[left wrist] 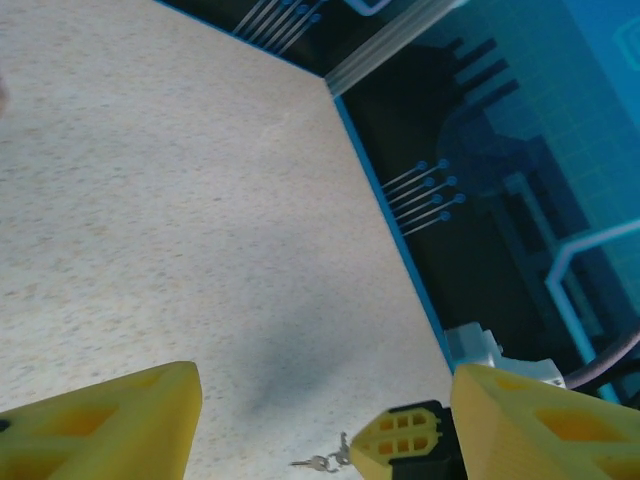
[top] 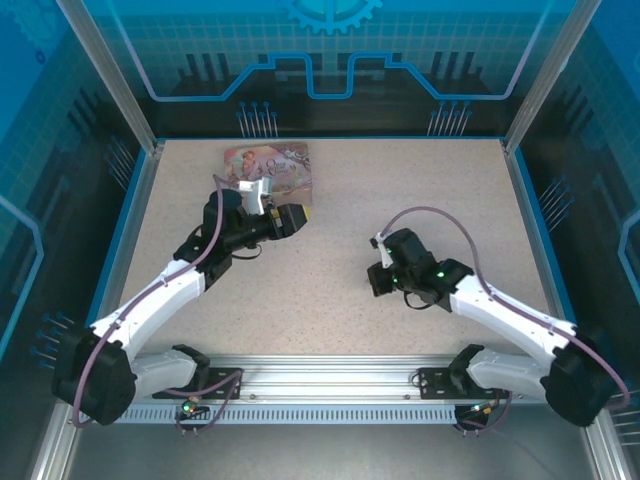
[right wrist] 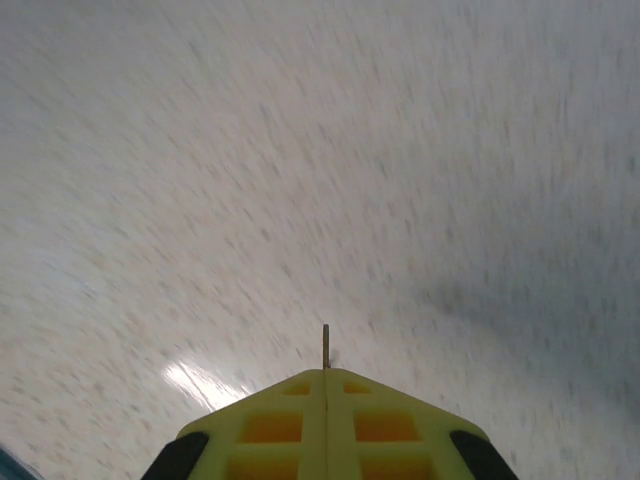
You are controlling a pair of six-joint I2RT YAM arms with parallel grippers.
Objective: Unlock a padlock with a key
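My right gripper (right wrist: 325, 374) is shut on the key (right wrist: 325, 346), whose thin dark blade sticks straight out past the yellow fingertips. In the top view the right gripper (top: 378, 278) hovers over the middle right of the table. In the left wrist view its yellow tip (left wrist: 400, 440) has a small ring with a spare key (left wrist: 316, 463) dangling beside it. My left gripper (left wrist: 325, 385) is open, with bare table between its yellow fingers. From above, the left gripper (top: 296, 220) sits at the near right corner of the pink tin. The padlock is hidden.
A pink illustrated tin box (top: 270, 165) lies at the back left of the speckled table (top: 330, 320). Blue transparent walls (top: 330, 60) enclose the table on three sides. An aluminium rail (top: 330, 385) with both arm bases runs along the near edge.
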